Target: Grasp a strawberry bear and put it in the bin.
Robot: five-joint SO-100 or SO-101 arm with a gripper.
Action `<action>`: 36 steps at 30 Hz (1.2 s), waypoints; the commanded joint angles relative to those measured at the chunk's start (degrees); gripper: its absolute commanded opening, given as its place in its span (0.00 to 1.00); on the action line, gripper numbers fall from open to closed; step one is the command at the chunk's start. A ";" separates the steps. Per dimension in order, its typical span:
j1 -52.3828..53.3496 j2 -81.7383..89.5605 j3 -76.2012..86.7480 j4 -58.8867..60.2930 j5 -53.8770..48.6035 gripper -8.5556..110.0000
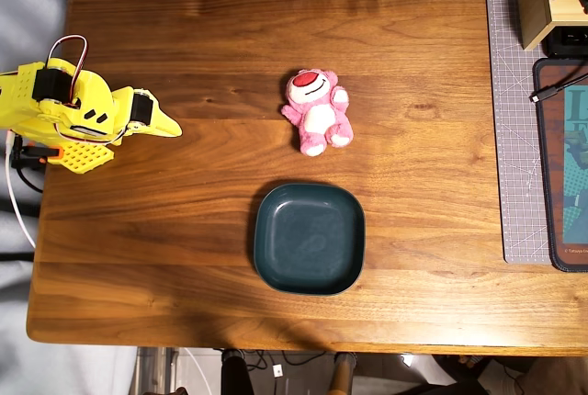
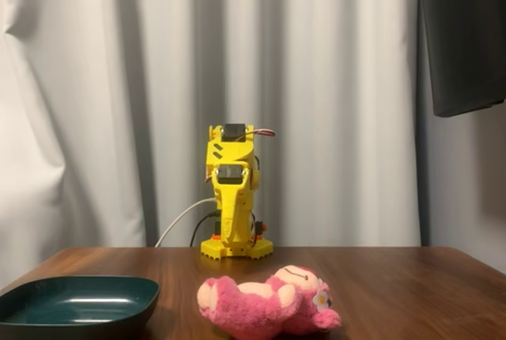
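The strawberry bear (image 1: 317, 112) lies on its back near the middle of the wooden table, pink with a white belly and a red nose. In the fixed view the bear (image 2: 269, 304) lies in the foreground on its back. The bin (image 1: 310, 239), a dark teal rounded-square dish, sits empty just below the bear in the overhead view and at the lower left in the fixed view (image 2: 75, 302). My yellow arm (image 2: 233, 198) is folded at the table's left edge. Its gripper (image 1: 173, 126) is shut on nothing, pointing toward the bear from well to its left.
A light wooden box (image 1: 537, 0) stands at the top right corner. A grey cutting mat (image 1: 514, 110) and a dark mat (image 1: 562, 165) with a cable run along the right edge. White curtains (image 2: 118, 103) hang behind the arm.
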 commanded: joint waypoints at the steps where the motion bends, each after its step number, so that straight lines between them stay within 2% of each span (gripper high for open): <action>1: -0.26 1.93 -0.26 -0.09 0.44 0.07; 30: 2.11 1.93 -0.35 0.00 -0.62 0.07; 36: 5.10 0.97 -2.64 -5.01 -1.14 0.07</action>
